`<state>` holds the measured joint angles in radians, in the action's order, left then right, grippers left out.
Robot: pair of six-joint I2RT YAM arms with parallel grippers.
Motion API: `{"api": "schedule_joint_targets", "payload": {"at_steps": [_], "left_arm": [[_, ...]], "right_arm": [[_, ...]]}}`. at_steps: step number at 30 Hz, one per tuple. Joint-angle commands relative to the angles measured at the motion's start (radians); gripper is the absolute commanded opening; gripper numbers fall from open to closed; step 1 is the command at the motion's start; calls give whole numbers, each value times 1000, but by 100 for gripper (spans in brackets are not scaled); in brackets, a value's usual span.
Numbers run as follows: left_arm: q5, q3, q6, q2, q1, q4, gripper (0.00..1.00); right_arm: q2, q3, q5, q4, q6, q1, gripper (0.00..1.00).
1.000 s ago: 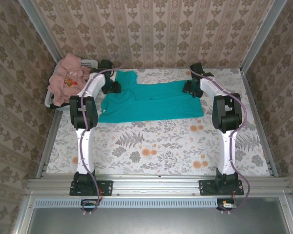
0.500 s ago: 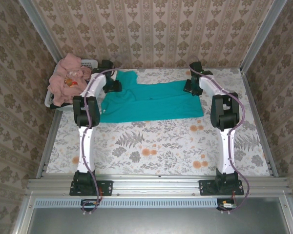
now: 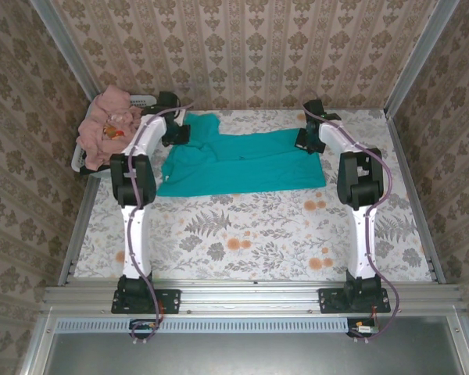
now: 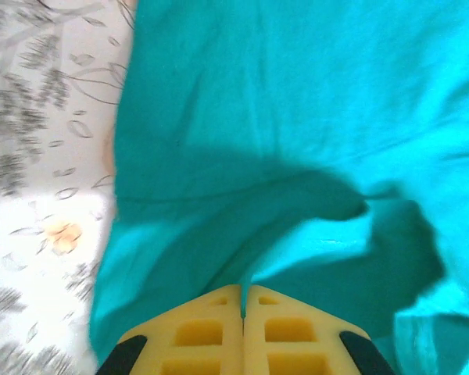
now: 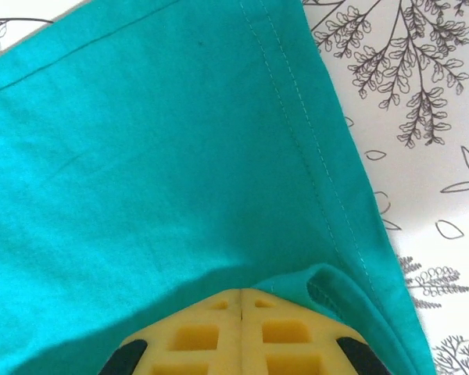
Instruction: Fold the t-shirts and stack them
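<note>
Both the left pincer [image 4: 242, 292] and the right pincer [image 5: 242, 294] grip the teal t-shirt [image 3: 242, 162]. Its long axis runs sideways between them.

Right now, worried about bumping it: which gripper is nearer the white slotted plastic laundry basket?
Left. The left gripper sits beside the white slotted plastic laundry basket, jaws shut on the teal-green cloth t-shirt; the right gripper holds the shirt's opposite end, far from the basket.
</note>
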<state>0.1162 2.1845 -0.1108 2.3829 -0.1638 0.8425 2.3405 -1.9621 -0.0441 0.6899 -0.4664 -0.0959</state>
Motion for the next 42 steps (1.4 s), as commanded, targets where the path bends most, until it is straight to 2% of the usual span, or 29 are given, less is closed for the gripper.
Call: {"api": "schedule_joint_targets", "payload": {"at_steps": [1, 8, 19, 24, 29, 32, 34, 38, 42], "left_arm": [[-24, -86, 9, -178, -12, -18, 0], [-52, -465, -21, -502, -40, -141, 0], [-88, -959, -89, -1016, -86, -198, 0], [-124, -1083, -116, -1193, -101, -153, 0], [-151, -1162, -123, -1329, -108, -92, 0], [-175, -1218, -122, -1362, -108, -120, 0], [-170, -1241, -121, -1326, -105, -173, 0], [-128, -1177, -112, -1135, -103, -229, 0], [-139, -1088, -94, -978, -97, -254, 0]], "right_arm": [[-123, 52, -8, 13, 10, 5, 0], [-317, 278, -6, -39, 5, 1, 0], [-710, 722, -36, -93, -24, -61, 0], [-879, 845, -83, -34, -41, -117, 0], [-1045, 948, -68, 3, -72, -148, 0], [-1086, 984, -102, -12, -76, -146, 0], [-1058, 978, -115, -35, -72, -133, 0], [-913, 910, -131, -78, -48, -115, 0], [-777, 835, -152, -98, -35, -91, 0]]}}
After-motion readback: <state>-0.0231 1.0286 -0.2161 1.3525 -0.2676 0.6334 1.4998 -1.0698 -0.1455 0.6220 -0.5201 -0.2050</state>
